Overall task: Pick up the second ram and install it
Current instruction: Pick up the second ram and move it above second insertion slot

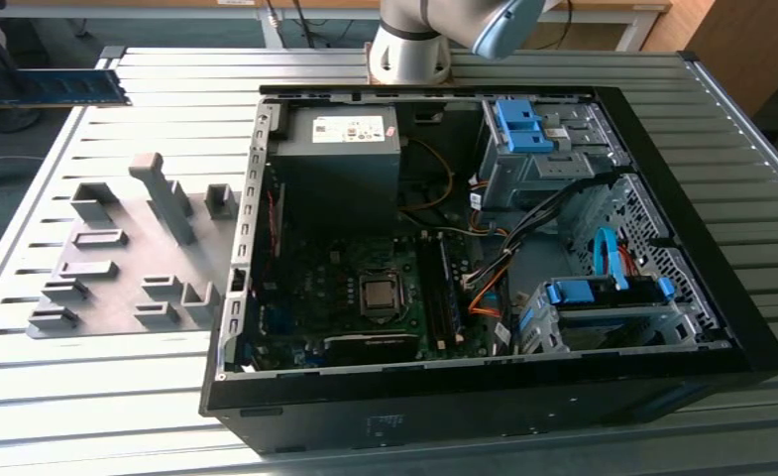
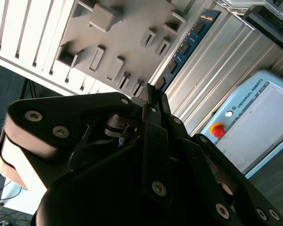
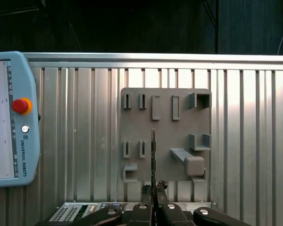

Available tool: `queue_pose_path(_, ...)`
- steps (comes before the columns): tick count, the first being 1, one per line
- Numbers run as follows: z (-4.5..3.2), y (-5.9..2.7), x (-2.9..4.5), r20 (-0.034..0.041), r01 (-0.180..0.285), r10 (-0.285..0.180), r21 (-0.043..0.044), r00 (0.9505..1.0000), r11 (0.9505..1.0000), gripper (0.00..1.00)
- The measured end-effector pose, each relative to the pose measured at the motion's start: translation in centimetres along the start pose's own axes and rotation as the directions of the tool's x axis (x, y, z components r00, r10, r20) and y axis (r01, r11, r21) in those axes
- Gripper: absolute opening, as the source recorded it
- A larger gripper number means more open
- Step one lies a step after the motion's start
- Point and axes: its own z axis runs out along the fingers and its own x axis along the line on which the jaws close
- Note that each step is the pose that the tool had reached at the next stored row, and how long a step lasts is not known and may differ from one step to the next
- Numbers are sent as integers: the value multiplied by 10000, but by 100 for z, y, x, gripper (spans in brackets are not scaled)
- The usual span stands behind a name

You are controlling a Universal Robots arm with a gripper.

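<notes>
The gripper (image 3: pixel 153 187) is clamped tight on the blue memory stick (image 3: pixel 153 155), holding it in the air over the grey holder plate (image 3: pixel 165 136) on the ribbed metal table (image 3: pixel 245 141). The open computer case (image 1: pixel 495 248) sits just beside that plate.
</notes>
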Motion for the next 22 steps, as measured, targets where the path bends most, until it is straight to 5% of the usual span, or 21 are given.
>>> queue_pose_path(22, -1, -102, -1, 0, 0, 0, 0, 10000, 10000, 14)
